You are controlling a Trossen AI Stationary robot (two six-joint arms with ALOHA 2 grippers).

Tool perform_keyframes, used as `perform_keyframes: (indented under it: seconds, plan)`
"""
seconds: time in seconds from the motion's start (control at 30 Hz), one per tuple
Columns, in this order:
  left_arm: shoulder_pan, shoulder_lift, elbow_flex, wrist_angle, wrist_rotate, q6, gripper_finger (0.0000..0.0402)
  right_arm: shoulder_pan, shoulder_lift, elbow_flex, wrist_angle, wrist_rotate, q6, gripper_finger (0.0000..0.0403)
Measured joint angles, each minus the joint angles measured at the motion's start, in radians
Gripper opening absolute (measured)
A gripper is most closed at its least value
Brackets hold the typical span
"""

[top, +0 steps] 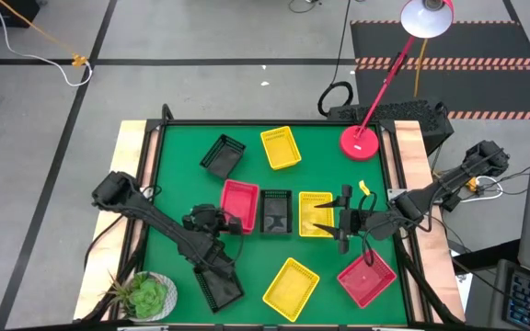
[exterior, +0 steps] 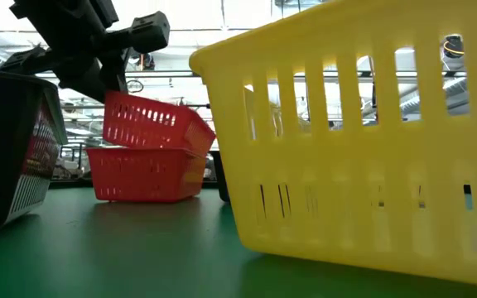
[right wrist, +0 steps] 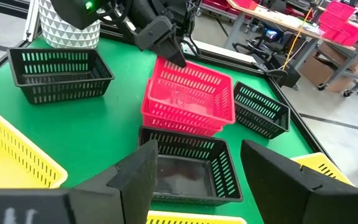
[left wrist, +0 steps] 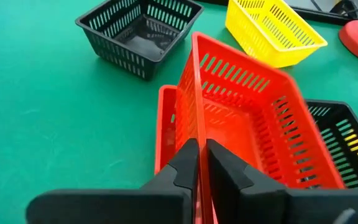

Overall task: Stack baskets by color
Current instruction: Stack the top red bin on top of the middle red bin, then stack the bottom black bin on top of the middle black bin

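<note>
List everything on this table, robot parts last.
red baskets: three, red; one beside the right arm, two stacked left of centre, the upper red basket tilted.
black baskets: three, black; one at the far left, one at centre, one by the plant.
yellow baskets: three, yellow; one beside the far black one, one right of centre, one between the plant-side black and the lone red.
lamp: one, red; far right corner.
plant: one, green, white pot; left corner.
table: one, green.
left gripper: pinching the upper red basket's wall.
right gripper: open, over the right-of-centre yellow basket.
</note>
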Motion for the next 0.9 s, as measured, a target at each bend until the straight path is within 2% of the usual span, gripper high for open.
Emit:
perform_keyframes:
  seconds: [0.53,0.9]
  plan:
    - [0.000,0.028,0.000,0.004,0.049,-0.027,0.0041,0.000,0.000,0.000,0.000,-0.001,0.001,0.0226]
    - [0.002,0.037,0.000,0.006,0.080,-0.039,0.0131,0.000,0.000,0.000,0.000,-0.002,0.002,0.0226]
